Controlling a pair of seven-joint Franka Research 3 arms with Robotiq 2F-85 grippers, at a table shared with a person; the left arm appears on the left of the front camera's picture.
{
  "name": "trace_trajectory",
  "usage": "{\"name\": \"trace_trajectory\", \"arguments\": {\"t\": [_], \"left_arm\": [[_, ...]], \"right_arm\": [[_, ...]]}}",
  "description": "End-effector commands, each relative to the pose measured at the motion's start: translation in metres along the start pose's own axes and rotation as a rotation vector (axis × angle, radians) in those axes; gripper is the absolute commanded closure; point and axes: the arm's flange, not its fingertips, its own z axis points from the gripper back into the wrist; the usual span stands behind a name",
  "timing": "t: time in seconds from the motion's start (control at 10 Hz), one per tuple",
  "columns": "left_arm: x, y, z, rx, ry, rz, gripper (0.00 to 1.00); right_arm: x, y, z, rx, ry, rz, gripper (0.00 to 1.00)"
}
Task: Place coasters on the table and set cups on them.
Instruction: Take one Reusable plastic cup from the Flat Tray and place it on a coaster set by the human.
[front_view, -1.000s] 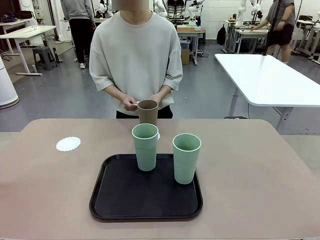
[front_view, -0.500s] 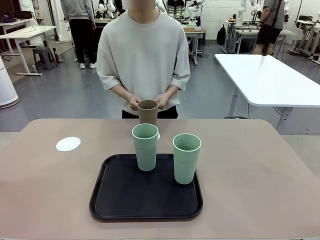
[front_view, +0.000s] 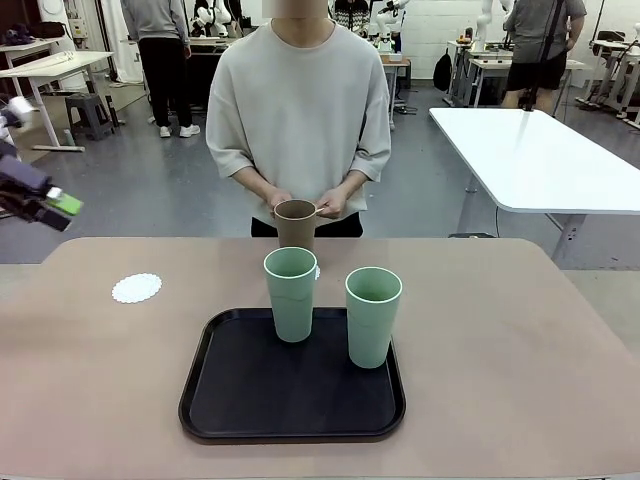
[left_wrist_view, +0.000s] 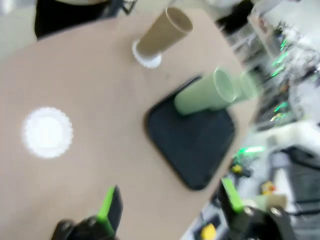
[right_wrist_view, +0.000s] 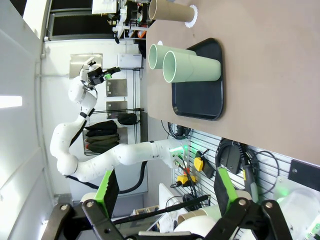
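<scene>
A white lacy coaster (front_view: 136, 288) (left_wrist_view: 47, 132) lies alone on the tan table (front_view: 520, 340) at the left. Far across the table stands the brown cup (front_view: 295, 223) (left_wrist_view: 162, 32) (right_wrist_view: 172, 11) on a second coaster (left_wrist_view: 146, 56) (right_wrist_view: 191, 15), with the person's hands (front_view: 330, 205) behind it. Two pale green cups (front_view: 291, 293) (front_view: 372, 315) (left_wrist_view: 205, 95) (right_wrist_view: 192, 67) stand upright on the black tray (front_view: 290, 400) (left_wrist_view: 195, 142) (right_wrist_view: 200, 97). My left gripper (front_view: 55, 205) (left_wrist_view: 169, 200) hangs open, high above the table's left end. My right gripper (right_wrist_view: 166, 186) is open too, holding nothing.
A person stands at the far edge of the table. White tables (front_view: 540, 150) and other people are in the room behind. In the right wrist view my left arm (right_wrist_view: 90, 95) rises beyond the table.
My left gripper has come into the front view at the far left. The person has shifted slightly to the right, hands still behind the brown cup.
</scene>
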Motion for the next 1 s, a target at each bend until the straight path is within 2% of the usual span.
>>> {"name": "trace_trajectory", "arguments": {"t": [0.0, 0.2, 0.5, 0.7, 0.8, 0.9], "left_arm": [[0.011, -0.035, -0.04, 0.218, 0.121, -0.139, 0.0], [0.032, -0.055, -0.073, 0.386, 0.244, -0.319, 0.0], [0.04, -0.065, -0.118, 0.46, 0.472, -0.492, 0.0], [0.042, -0.065, -0.146, 0.452, 0.546, -0.531, 0.0], [0.041, -0.065, -0.152, 0.398, 0.558, -0.532, 0.0], [0.036, -0.065, -0.139, 0.429, 0.53, -0.537, 0.0]], "right_arm": [[0.001, 0.001, 0.0, 0.024, -0.008, 0.007, 0.0], [0.001, 0.001, 0.0, 0.024, -0.008, 0.007, 0.0], [0.001, 0.001, 0.0, 0.024, -0.008, 0.007, 0.0], [0.001, 0.001, 0.0, 0.024, -0.008, 0.007, 0.0], [0.001, 0.001, 0.0, 0.024, -0.008, 0.007, 0.0], [0.001, 0.001, 0.0, 0.024, -0.008, 0.007, 0.0]]}}
